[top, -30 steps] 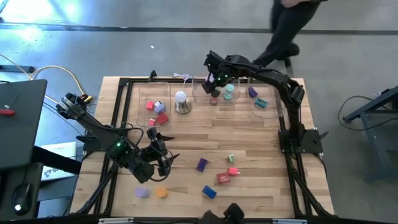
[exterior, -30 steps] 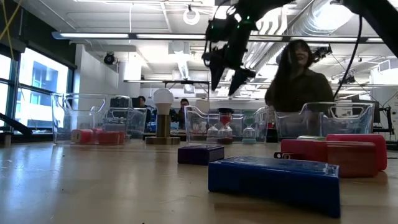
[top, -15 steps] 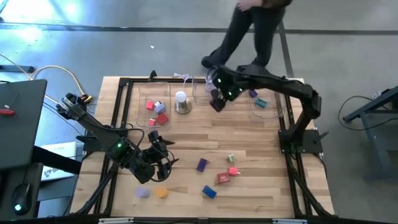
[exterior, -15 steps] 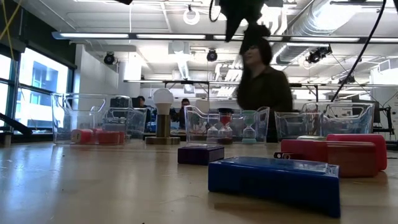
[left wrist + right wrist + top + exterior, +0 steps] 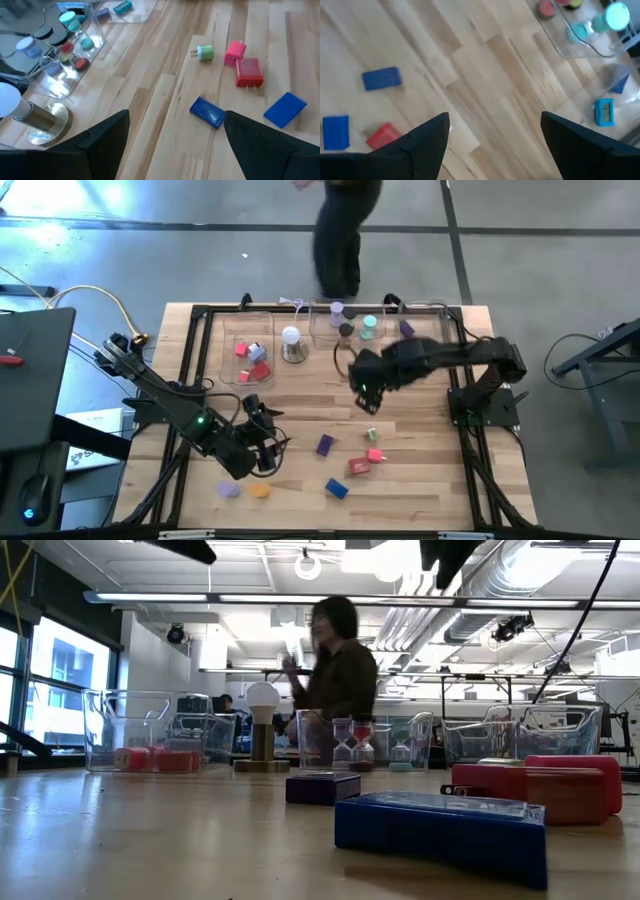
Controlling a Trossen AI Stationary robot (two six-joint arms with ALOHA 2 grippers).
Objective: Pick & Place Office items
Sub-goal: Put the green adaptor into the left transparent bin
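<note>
The right pincer [image 5: 368, 402] hangs over the middle of the desk [image 5: 420, 480] with its fingers spread wide and nothing between them, pointed toward the loose pieces, which suggests it is set for a fresh pick. Just below it in the high view lies a small green piece [image 5: 371, 434], then a pink block [image 5: 375, 455] touching a red block [image 5: 359, 466], a purple block [image 5: 324, 445] beside them and a blue block [image 5: 336, 489] nearer the desk's front edge. Behind the pincer stand the clear trays [image 5: 350, 320], already holding sorted sand timers and blocks, so these are likely the drop places. The left pincer [image 5: 268, 448] waits raised at the front left, also open and empty, with a lilac roll [image 5: 229, 490] and an orange roll [image 5: 260, 491] just beyond it, probably its own next targets. A person [image 5: 340, 230] walks past behind the desk.
</note>
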